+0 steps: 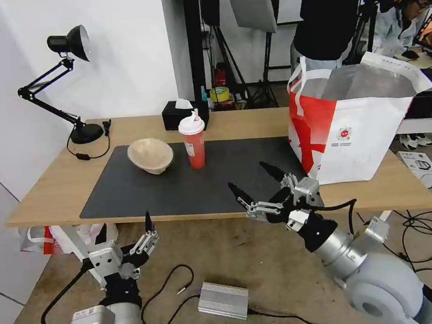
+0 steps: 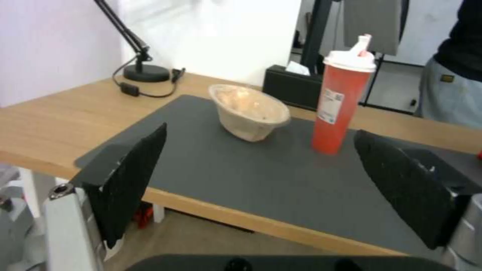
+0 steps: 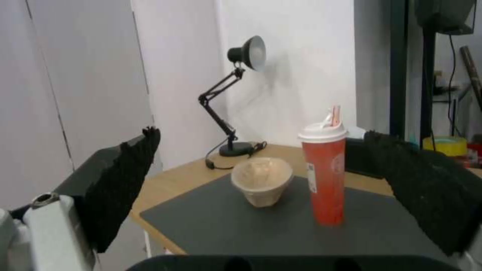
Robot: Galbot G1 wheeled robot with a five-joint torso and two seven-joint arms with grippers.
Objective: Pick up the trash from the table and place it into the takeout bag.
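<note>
On the table (image 1: pixel 55 187), a dark grey mat (image 1: pixel 178 191) carries two pieces of trash. One is a beige paper-pulp bowl (image 1: pixel 150 155) (image 2: pixel 248 111) (image 3: pixel 262 180), open side up. Just right of it stands a red drink cup (image 1: pixel 194 143) (image 2: pixel 339 105) (image 3: pixel 325 177) with a white lid, upright. The white and red takeout bag (image 1: pixel 354 118) stands open at the table's right end, foil lining showing. My right gripper (image 1: pixel 248 176) is open and empty, hovering over the mat's front edge between the cup and the bag. My left gripper (image 1: pixel 146 232) is open and empty, low in front of the table's edge.
A black tissue box (image 1: pixel 183 114) sits behind the cup and a black desk lamp (image 1: pixel 85 133) stands at the back left. Under the table's left end lies a red-white plastic bag (image 1: pixel 45 237). A silver box (image 1: pixel 223 300) and cables lie on the floor. A person stands behind the takeout bag.
</note>
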